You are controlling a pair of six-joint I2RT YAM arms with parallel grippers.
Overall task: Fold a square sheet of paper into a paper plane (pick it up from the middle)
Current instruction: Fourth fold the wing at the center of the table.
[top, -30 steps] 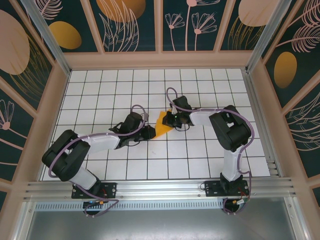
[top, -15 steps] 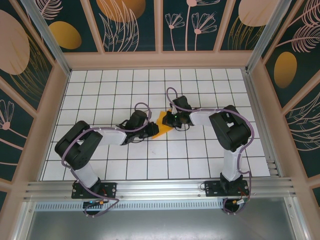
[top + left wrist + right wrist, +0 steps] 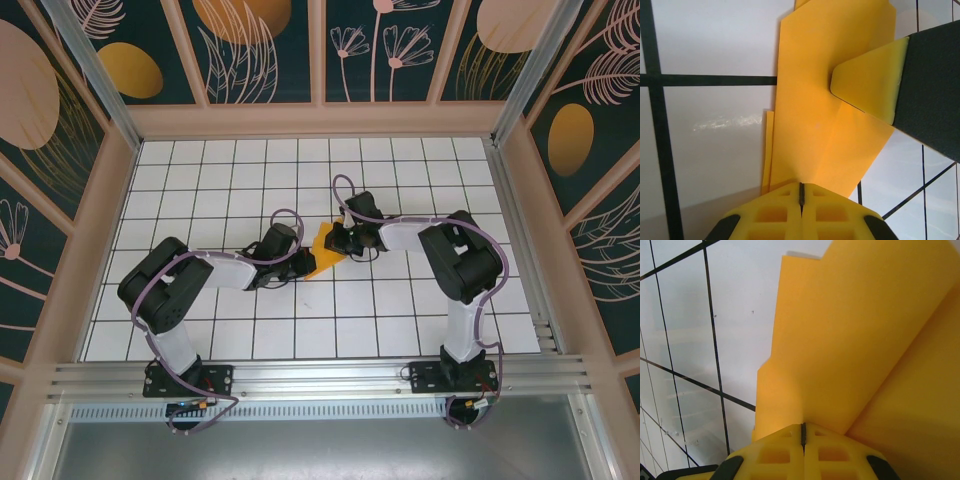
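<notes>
Left jaws and right jaws each pinch shut on an opposite edge of the creased square sheet of paper (image 3: 820, 130), which spans between them over the table (image 3: 715, 40), probably steadying it for folding.

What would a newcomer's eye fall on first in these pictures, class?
The bright orange folded paper at the middle of the white gridded table stands out first. Next, the left end effector and right end effector, both shut, meet it from opposite sides.
</notes>
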